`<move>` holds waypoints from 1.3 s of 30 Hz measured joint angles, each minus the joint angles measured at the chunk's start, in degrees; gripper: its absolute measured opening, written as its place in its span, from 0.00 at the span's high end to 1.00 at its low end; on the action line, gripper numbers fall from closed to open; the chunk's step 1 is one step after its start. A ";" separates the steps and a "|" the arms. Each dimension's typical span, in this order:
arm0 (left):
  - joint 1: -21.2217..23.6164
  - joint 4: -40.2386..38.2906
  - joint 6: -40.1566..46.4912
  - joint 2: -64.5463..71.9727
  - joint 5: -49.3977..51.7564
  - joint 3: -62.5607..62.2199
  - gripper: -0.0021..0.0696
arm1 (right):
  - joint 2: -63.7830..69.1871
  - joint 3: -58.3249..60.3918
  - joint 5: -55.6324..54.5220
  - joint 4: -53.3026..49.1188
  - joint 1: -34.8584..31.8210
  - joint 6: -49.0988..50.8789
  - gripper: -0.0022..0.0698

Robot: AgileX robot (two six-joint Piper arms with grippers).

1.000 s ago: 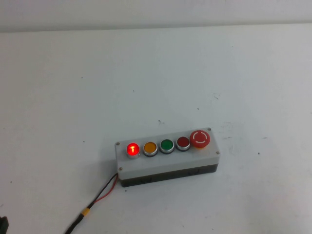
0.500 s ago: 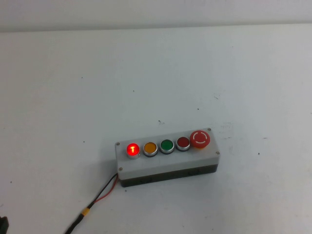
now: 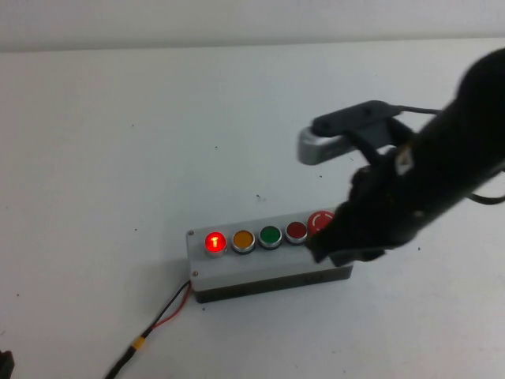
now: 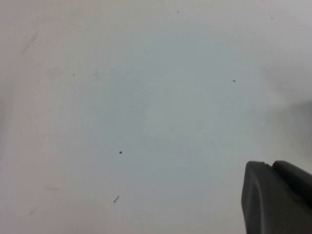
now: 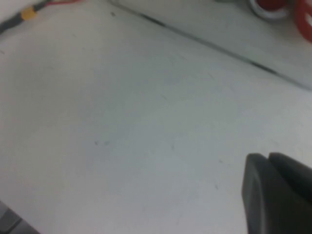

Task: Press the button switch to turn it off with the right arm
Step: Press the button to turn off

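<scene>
tabletop (image 3: 118, 118): white, box resting near centre.
right arm (image 3: 442, 174): poised above box's right end, mushroom button partly hidden.
right gripper (image 3: 349, 249): well apart from target; fingers shut, empty.
left gripper (image 4: 278, 195): over bare tabletop; fingers shut, empty.
box (image 3: 260, 268): rigid, judged stable when pressed.
button switch (image 3: 215, 242): leftmost, lit; judged stiff, to be pressed squarely on its cap.

high: raised, angled down at table (image 3: 95, 158), mid-range | L wrist: close over bare tabletop | R wrist: close, low beside box (image 5: 229, 34) | shared high/R wrist: box (image 3: 268, 264), wire (image 3: 170, 308)
</scene>
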 joint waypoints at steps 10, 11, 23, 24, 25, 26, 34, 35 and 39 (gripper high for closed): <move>0.00 0.00 0.00 0.00 0.00 0.00 0.97 | 23.47 -28.58 6.24 -2.44 10.16 0.38 0.99; 0.00 0.00 0.00 0.00 0.00 0.00 0.97 | 25.76 -31.44 7.21 -2.44 10.43 0.38 0.99; 0.00 0.00 0.00 0.00 0.00 0.00 0.97 | 37.93 -46.74 8.83 -6.20 10.74 0.65 0.99; 0.00 0.00 0.00 0.00 0.00 0.00 0.97 | 38.06 -46.74 8.94 -6.79 10.74 0.75 0.99; 0.00 0.00 0.00 0.00 0.00 0.00 0.97 | 38.06 -46.74 8.94 -7.45 10.74 1.10 0.99; 0.00 0.00 0.00 0.00 0.00 0.00 0.97 | 38.06 -46.74 8.94 -8.00 10.74 1.37 0.99; 0.00 0.00 0.00 0.00 0.00 0.00 0.97 | 38.06 -46.78 8.94 -9.22 10.64 1.75 0.99; 0.00 0.00 0.00 0.00 0.00 0.00 0.97 | 38.06 -46.78 8.94 -8.81 10.75 1.75 0.99; 0.00 0.00 0.00 0.00 0.00 0.00 0.97 | 36.99 -45.14 8.94 -8.30 11.76 1.75 0.99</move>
